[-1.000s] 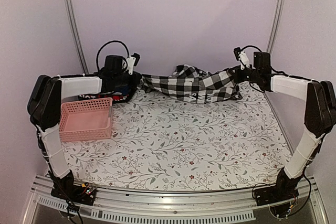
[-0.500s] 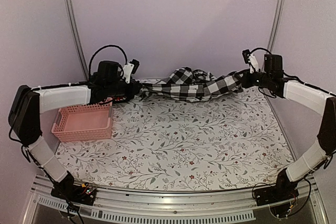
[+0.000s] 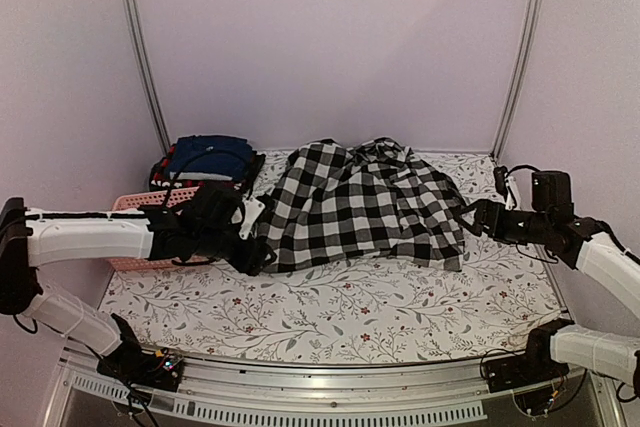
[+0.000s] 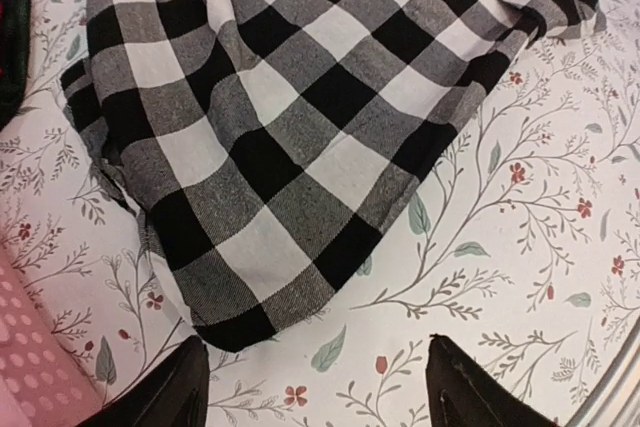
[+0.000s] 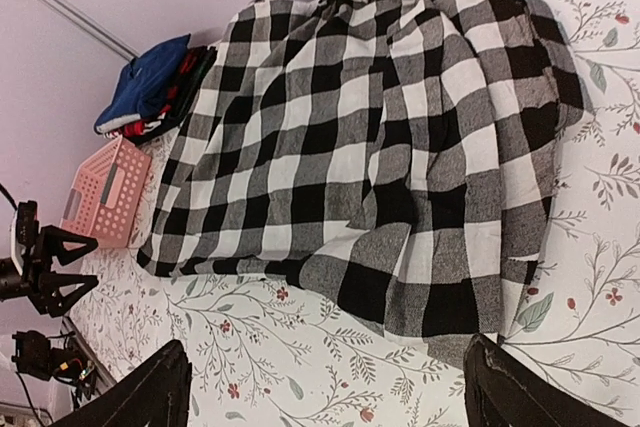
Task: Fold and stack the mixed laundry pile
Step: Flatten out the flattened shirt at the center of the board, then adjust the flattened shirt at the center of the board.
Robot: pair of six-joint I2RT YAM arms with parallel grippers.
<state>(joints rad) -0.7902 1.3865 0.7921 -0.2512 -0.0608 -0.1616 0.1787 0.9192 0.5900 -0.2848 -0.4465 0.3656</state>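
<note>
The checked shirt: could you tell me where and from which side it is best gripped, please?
The checked shirt lies spread fairly flat, so its near corners are probably best: pinch the near-left corner from the left and the near-right corner from the right, low along the table. Both are thin free edges, right before the open left fingers and right fingers.

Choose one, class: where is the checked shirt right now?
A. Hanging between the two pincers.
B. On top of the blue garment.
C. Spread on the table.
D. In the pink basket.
C: the shirt lies spread on the table, while the left pincer and right pincer are open and grip nothing.
</note>
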